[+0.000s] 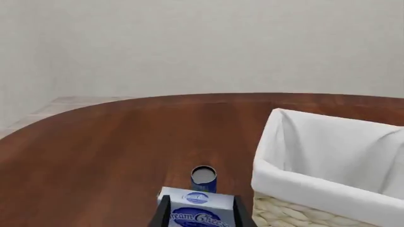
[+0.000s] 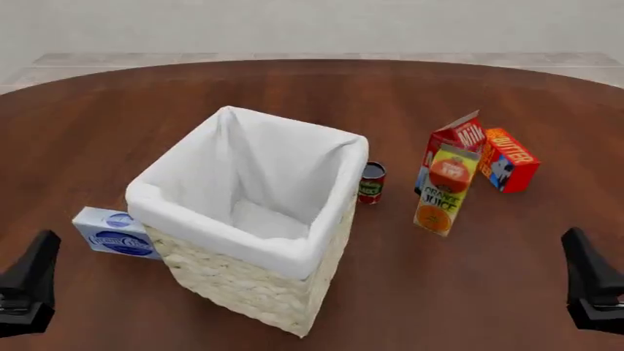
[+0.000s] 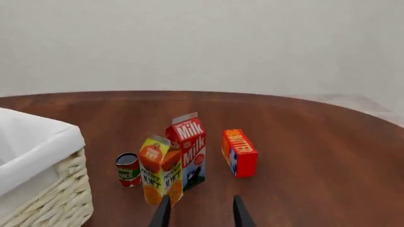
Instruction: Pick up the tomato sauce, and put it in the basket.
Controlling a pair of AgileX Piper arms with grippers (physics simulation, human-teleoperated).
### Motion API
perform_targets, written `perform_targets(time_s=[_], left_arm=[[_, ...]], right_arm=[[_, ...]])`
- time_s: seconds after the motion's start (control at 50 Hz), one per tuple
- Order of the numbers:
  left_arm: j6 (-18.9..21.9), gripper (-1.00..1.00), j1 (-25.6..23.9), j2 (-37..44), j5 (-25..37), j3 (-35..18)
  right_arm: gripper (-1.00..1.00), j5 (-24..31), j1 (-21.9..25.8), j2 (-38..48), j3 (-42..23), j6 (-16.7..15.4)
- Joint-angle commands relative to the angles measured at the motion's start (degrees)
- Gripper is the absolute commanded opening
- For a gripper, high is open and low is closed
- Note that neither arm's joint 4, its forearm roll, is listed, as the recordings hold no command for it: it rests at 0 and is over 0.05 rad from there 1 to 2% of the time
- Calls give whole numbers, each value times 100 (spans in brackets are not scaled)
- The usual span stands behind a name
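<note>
Right gripper (image 3: 197, 211): two dark fingers apart, nothing between them, parked at the near right edge of the table (image 2: 292, 88), well short of the groceries. Left gripper (image 1: 197, 215): fingers likewise spread and gripping nothing; in its wrist view they frame the cream cheese box (image 2: 115, 231), which lies beyond the tips at the near left, just beside the basket (image 2: 256, 291). Neither arm is in contact with anything. Tomato sauce (image 2: 372, 182) stands upright on the table, just right of the basket's far right corner, close to the wicker wall but whether it touches cannot be told. Right of the can: orange juice carton (image 2: 445, 189), nearest the right arm, milk carton (image 2: 454, 139) close behind it, butter box (image 2: 507, 159) further right. A second small can with a blue label (image 1: 203, 178) shows only in the left wrist view, beyond the cream cheese. Basket interior shows white lining only. Progress: nothing done; approach, grasp, lift and drop all remain. Judgement: right arm is the better placed, though the juice carton partly blocks a straight reach to the can
</note>
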Motion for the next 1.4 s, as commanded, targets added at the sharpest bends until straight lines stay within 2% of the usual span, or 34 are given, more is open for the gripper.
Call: perform_targets(time_s=[0.02, 0.14, 0.2, 0.54, 0.6, 0.62, 0.66, 0.68, 0.74, 0.76, 0.88, 0.9, 0.94, 1.0, 1.04, 1.06, 1.2, 1.28, 1.4], left_arm=[[-16, 100, -37, -10, 43, -9], [-8, 100, -38, 50, 124, -160], [-5, 100, -38, -36, 52, -3], [-30, 100, -37, 43, 118, -115], [-28, 100, -39, 5, 42, 3], [-27, 100, -39, -1, 48, 3], [-27, 100, -39, 80, 99, -131], [-26, 100, -38, -9, 60, -2], [-21, 100, -38, -17, 70, -9], [-26, 100, -38, -19, 71, -4], [-10, 100, -39, -12, 49, -5], [-24, 100, -38, -7, 55, 1], [-22, 100, -38, -8, 54, 0], [-20, 100, -38, -10, 54, -1], [-12, 100, -39, 46, -6, -5], [-21, 100, -38, 29, 17, 1], [-20, 100, -38, 9, 36, 0], [-19, 100, -38, 7, 37, -1], [-17, 100, -37, -7, 52, -3]], right_arm=[[100, 209, 55, -256, -19, -5], [100, 220, 56, -267, -21, 0], [100, 223, 57, -270, -21, 4], [100, 224, 62, -276, -21, -38], [100, 176, 164, -280, -38, 66], [100, 131, 17, -281, -62, 404], [100, 319, 321, -277, -354, -15], [100, 584, 324, -273, -613, 150], [100, 945, 486, -196, -928, 118], [100, 1021, 495, -147, -1016, 259], [100, 1381, 741, 344, -1743, 126], [100, 1527, 821, 481, -1989, 290], [100, 1564, 811, 495, -2040, 235], [100, 1883, 945, 766, -2570, 109], [100, 1979, 1042, 886, -2762, 314], [100, 2024, 1075, 978, -2844, 147], [100, 2407, 1516, 1562, -3594, 450], [100, 2581, 1652, 1891, -3962, 393], [100, 3128, 1876, 2662, -5096, 335]])
